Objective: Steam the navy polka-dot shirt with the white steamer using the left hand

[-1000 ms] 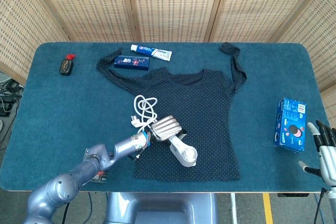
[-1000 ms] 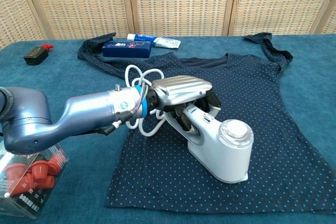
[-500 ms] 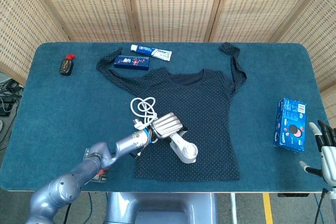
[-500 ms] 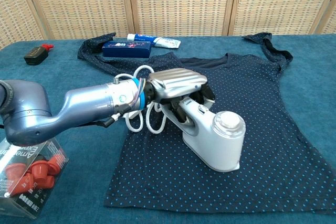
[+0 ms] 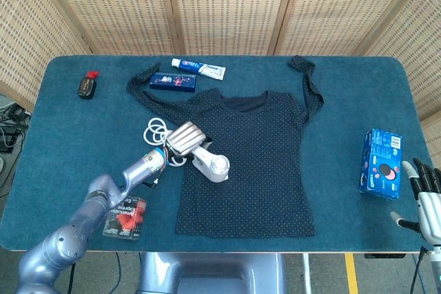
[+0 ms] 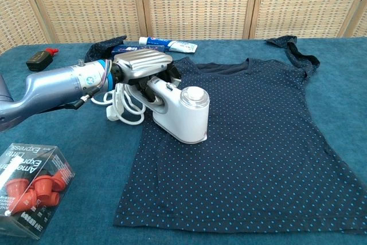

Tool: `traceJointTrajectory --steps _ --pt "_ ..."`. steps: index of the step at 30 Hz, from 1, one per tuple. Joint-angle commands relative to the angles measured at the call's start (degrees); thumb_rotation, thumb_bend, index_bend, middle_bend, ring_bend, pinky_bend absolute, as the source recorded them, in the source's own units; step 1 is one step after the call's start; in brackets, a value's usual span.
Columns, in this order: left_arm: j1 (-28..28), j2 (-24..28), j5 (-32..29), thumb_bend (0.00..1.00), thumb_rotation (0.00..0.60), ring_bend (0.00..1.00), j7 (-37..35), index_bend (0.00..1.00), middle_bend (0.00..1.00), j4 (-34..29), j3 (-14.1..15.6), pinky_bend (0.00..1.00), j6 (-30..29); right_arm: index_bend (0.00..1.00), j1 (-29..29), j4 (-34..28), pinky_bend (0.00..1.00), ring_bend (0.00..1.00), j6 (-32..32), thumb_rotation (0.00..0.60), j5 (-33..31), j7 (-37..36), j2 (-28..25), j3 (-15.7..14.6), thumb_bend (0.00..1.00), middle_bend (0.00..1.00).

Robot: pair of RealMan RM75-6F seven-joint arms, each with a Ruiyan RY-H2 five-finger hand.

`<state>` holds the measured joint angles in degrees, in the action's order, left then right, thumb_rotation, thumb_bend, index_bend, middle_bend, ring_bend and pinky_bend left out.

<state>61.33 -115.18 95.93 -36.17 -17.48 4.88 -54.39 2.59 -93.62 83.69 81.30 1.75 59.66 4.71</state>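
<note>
Blue-carpeted table (image 5: pixel 69 129) — wicker screens (image 5: pixel 227 5) behind, perhaps bamboo.

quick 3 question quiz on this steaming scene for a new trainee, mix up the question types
1. True or false: the left hand grips the white steamer.
2. The steamer rests on: A) the bare table B) the navy polka-dot shirt C) the blue box.
3. What lies just behind the shirt's collar?

Key:
1. True.
2. B, near its left edge.
3. A toothpaste tube and a dark blue carton.
</note>
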Motion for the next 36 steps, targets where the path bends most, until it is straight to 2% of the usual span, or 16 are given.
traceJointTrajectory --steps 1,18,31,36 --pt "-0.17 0.19 -0.29 0.71 0.6 0.74 -0.14 1.0 0.85 0.06 -0.21 0.91 0.04 0.03 0.05 0.0 0.0 0.0 -0.07 0.6 -0.02 0.06 0.04 0.0 0.0 0.0" --pt "1.35 -1.16 2.9 0.71 0.6 0.74 -1.95 1.0 0.85 -6.64 2.21 0.91 -3.0 0.03 -0.01 0.15 0.0 0.0 -0.11 0.6 -0.27 -0.49 -0.16 0.12 0.0 0.0" --pt "2.75 -1.11 5.3 0.71 0.6 0.74 -1.38 1.0 0.85 -13.76 3.55 0.91 -4.91 0.03 -0.1 0.06 0.0 0.0 0.1 0.6 -0.1 -0.62 -0.27 0.1 0.0 0.0" --pt "2.84 -0.91 5.38 0.71 0.6 0.74 -0.27 1.0 0.85 -14.48 3.65 0.91 -4.39 0.03 -0.11 0.0 0.0 0.0 0.14 0.6 0.0 -0.64 -0.28 0.07 0.0 0.0"
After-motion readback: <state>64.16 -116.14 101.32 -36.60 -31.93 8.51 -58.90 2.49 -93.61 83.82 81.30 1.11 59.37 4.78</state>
